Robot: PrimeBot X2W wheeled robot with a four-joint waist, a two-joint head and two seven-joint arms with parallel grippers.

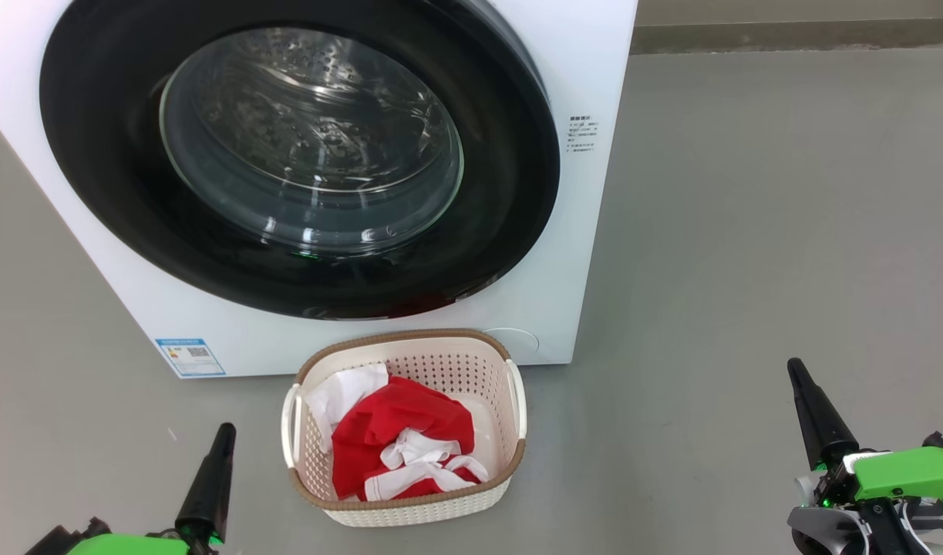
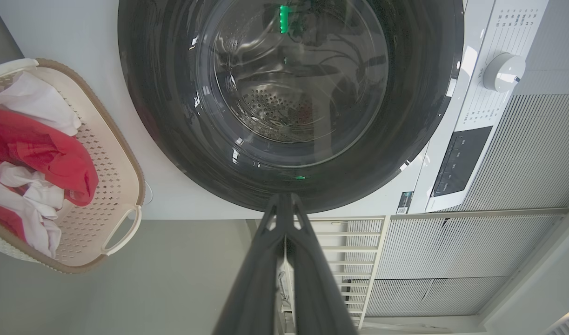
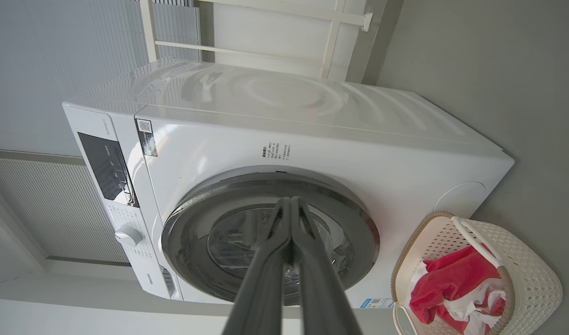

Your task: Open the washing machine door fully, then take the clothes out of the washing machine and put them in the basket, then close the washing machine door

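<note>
The left end effector (image 1: 226,428) sits at the lower left of the head view. Its two long dark fingers are pressed together into one point and hold nothing. It hangs above the grey floor (image 1: 749,231), apart from everything else.

Behind it stands the washing machine (image 1: 587,77), a big white box with a small blue label (image 1: 190,357) low on the left of its front. The washing machine door (image 1: 101,154) is closed flat against that front. Its wide glossy black rim circles a bulging clear glass window, and the perforated steel of the drum shows through the glass. In the left wrist view the joined fingers point toward the door's rim.

Just in front of the machine, below the door, the basket (image 1: 409,337) stands on the floor. It is cream plastic with perforated sides, a brown woven-look rim and side handles. The clothes (image 1: 398,432) lie inside it: bright red fabric with white trim heaped in the middle, and a plain white piece tucked toward the back left corner.

At the lower right, well apart from the basket, the right end effector (image 1: 793,366) rises from a green housing. Its fingers are also closed tip to tip and empty.
</note>
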